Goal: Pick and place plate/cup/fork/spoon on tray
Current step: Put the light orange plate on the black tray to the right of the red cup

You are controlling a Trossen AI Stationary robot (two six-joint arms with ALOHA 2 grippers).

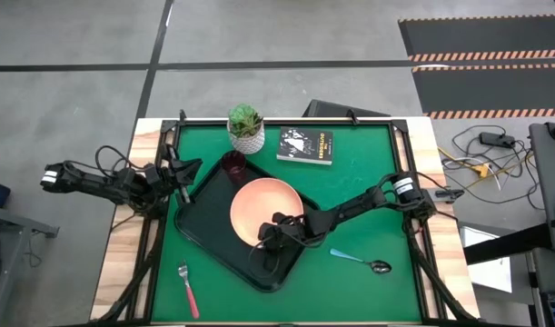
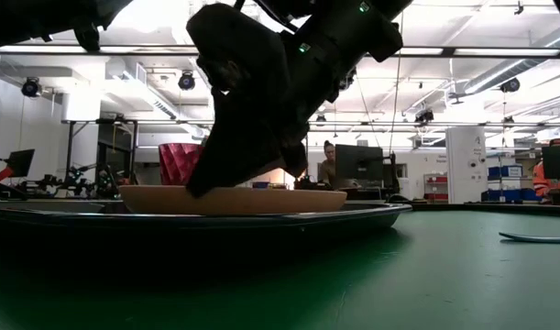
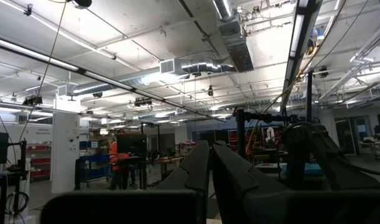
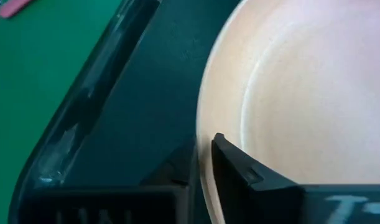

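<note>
Plate set on the tray, right fingers clamped on its rim.
I'd part the right gripper's (image 1: 270,234) fingers gently, then lift straight off the plate (image 1: 263,209). Tray (image 1: 204,227) holds plate and cup (image 1: 233,164); fork (image 1: 187,289) and spoon (image 1: 361,262) lie on the worktop. Left gripper (image 1: 182,173) waits, fingers together.

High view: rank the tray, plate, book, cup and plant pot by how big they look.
1. Tray
2. Plate
3. Book
4. Plant pot and cup: these look close in size, so they stay unranked.
</note>
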